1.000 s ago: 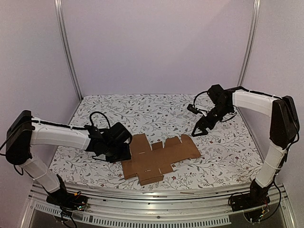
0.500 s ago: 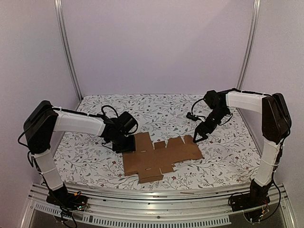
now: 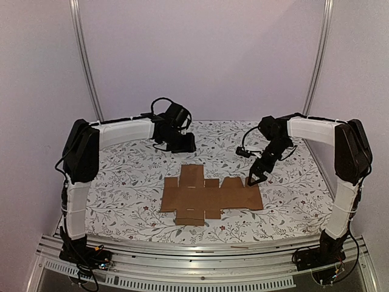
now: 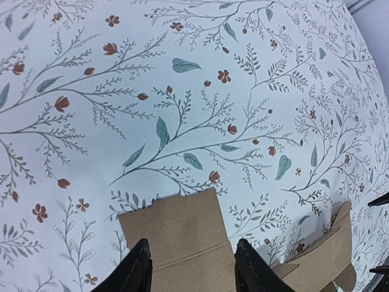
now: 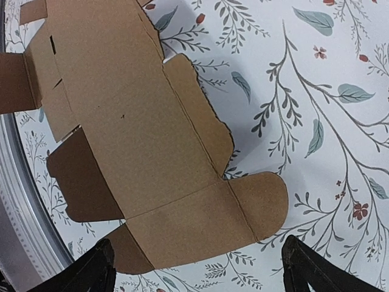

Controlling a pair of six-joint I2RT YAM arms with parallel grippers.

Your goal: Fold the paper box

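The paper box (image 3: 206, 196) is a flat brown cardboard cut-out with flaps and tabs, lying unfolded on the flowered tablecloth (image 3: 134, 182). My left gripper (image 3: 184, 146) hangs behind it, over the back of the table and apart from the card. In the left wrist view the far flap (image 4: 176, 234) shows between the open left gripper (image 4: 191, 271) fingers, and nothing is gripped. My right gripper (image 3: 252, 179) hovers at the box's right end. In the right wrist view the right gripper (image 5: 200, 271) stands wide open above the rounded tabs of the box (image 5: 134, 121).
Metal frame posts (image 3: 85, 67) stand at the back corners against plain walls. The aluminium rail (image 3: 194, 246) runs along the table's near edge, close to the box's front flap. Cables loop off both wrists.
My left arm swung from the box's left side round to the back of the table. The box slid and turned to lie square. My right gripper dropped slightly toward the box's right end.
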